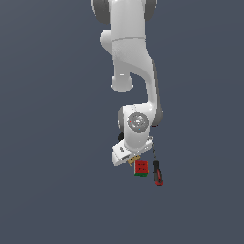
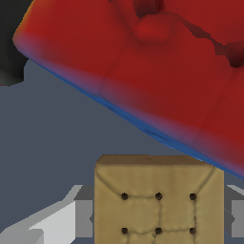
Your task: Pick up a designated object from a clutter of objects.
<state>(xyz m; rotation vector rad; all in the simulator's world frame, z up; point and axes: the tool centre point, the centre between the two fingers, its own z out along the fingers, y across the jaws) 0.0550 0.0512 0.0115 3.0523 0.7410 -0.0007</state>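
Observation:
The tan square block [image 2: 158, 205] with a grid of dark dots sits between my fingers [image 2: 84, 218], which press against its two sides. My gripper [image 2: 161, 220] is shut on it. In the exterior view only a tan sliver of the block [image 1: 134, 160] shows under the white hand, where my gripper [image 1: 130, 160] is low over the floor. The red-and-green cube [image 1: 141, 168] lies right beside the gripper. In the wrist view the cube [image 2: 143, 62] fills much of the picture, close to the block. The clamp and the ball are hidden.
A red-and-black-handled screwdriver [image 1: 157, 172] lies just to the exterior view's right of the cube. A black shape [image 2: 12, 52] shows at one corner of the wrist view. The arm [image 1: 131, 57] hangs down over the clutter above the grey floor [image 1: 47, 190].

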